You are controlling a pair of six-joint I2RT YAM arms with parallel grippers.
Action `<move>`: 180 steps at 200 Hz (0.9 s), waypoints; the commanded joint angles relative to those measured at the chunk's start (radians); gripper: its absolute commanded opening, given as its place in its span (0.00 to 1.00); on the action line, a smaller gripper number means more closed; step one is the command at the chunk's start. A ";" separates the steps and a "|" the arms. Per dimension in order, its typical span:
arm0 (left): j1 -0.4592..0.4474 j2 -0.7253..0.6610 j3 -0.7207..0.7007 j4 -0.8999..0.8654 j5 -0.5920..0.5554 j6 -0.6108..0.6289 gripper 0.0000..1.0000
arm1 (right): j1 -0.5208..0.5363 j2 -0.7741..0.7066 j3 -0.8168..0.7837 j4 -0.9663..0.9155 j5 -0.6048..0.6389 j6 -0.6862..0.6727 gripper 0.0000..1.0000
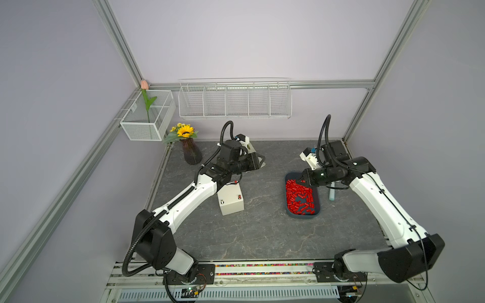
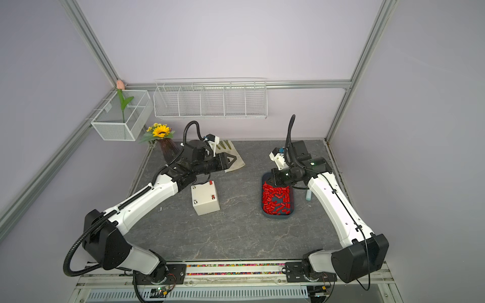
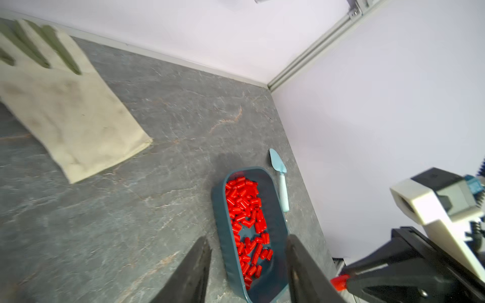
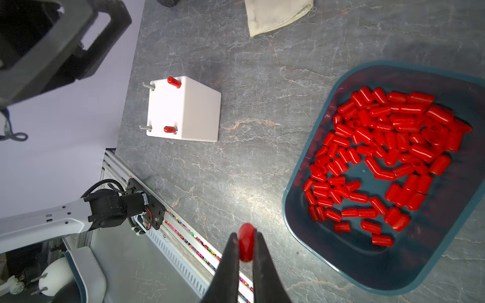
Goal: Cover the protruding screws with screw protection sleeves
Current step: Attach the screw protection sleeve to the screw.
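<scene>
Pale lilac walls close in a grey marbled worktop [image 1: 262, 230]. On its left half you see the white box [image 1: 231, 203]. At the corners of its top face stand the protruding screws [image 4: 148, 86]. The two on the right side each wear a red cap [image 4: 174, 81]; the two on the left side are bare silver metal. The loose sleeves [image 4: 388, 147] lie in a heap inside the dark teal tray [image 4: 296, 168], on the right half of the worktop, well apart from the box. Just right of the tray lies a pale blue trowel [image 3: 280, 183].

Your right claw [image 4: 245, 236] is clamped on one red sleeve [image 4: 246, 248], which stands out past the fingertips. In both top views this claw hangs over the far end of the tray. Your left claw [image 3: 246, 237] has its jaws apart and empty. It is raised beyond the far side of the box and points to the right, close to a cream glove [image 3: 70, 112] with green fingers that lies flat on the worktop. In the far left corner stands a dark vase [image 1: 192, 154] with a sunflower, and white wire baskets [image 1: 235, 101] hang on the walls above.
</scene>
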 commanded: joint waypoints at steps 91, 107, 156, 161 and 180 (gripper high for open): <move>0.363 -0.327 -0.186 -0.204 -0.068 0.102 0.52 | 0.313 0.219 0.273 0.010 0.158 0.102 0.13; 0.407 -0.362 -0.215 -0.218 -0.069 0.110 0.52 | 0.353 0.262 0.315 0.026 0.162 0.118 0.13; 0.438 -0.436 -0.288 -0.251 -0.156 0.126 0.53 | 0.475 0.369 0.435 0.019 0.216 0.152 0.13; 0.439 -0.439 -0.295 -0.252 -0.161 0.126 0.53 | 0.487 0.376 0.442 0.019 0.226 0.156 0.13; 0.442 -0.459 -0.315 -0.250 -0.183 0.126 0.53 | 0.529 0.403 0.471 0.017 0.257 0.168 0.12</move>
